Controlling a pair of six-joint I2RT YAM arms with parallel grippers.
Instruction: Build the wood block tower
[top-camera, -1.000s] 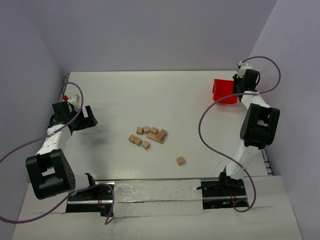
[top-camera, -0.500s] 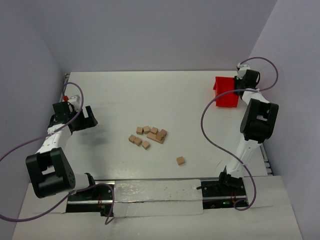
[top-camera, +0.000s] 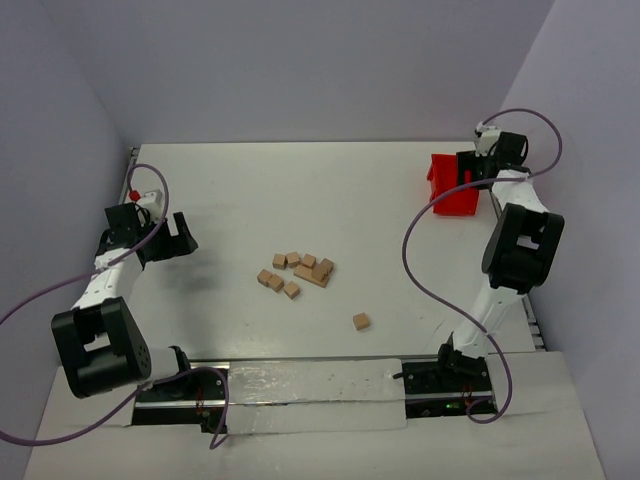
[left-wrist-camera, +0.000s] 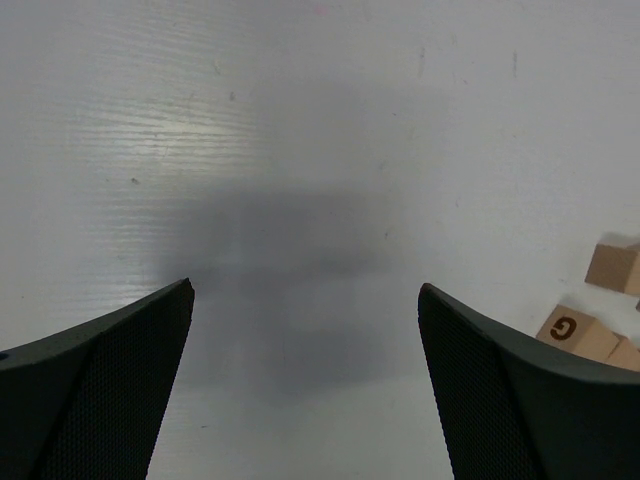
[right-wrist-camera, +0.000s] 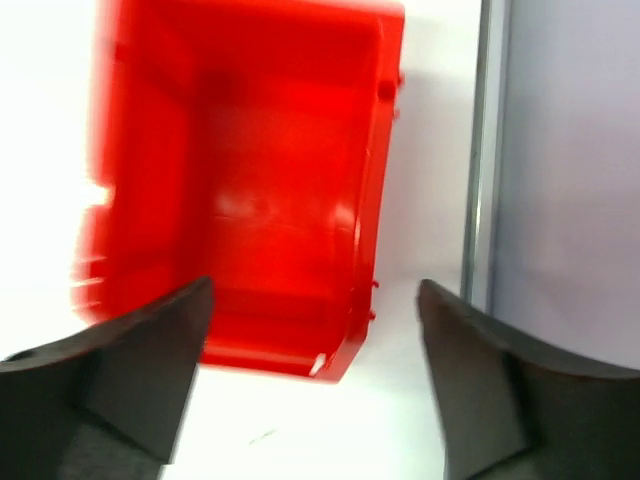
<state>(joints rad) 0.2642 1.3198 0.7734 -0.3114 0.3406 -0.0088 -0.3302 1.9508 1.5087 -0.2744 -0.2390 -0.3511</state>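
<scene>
Bare table (top-camera: 300, 190) surrounds the cluster of wood blocks (top-camera: 297, 271) on all sides. Approach from 9 o'clock is unobstructed: the left gripper (left-wrist-camera: 305, 290) hangs there, jaws spread, over bare surface. One lone block (top-camera: 361, 321) lies apart at 4 o'clock of the cluster. At 2 o'clock, the red bin (right-wrist-camera: 250, 200) stands near the right wall (right-wrist-camera: 570, 180), with a narrow gap between them. The right gripper (right-wrist-camera: 310, 290), jaws apart, hangs over the bin.

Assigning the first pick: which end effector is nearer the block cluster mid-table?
Left. The left end effector hangs open to the left of the block cluster. The right end effector is at the far right corner, at the red bin.
</scene>
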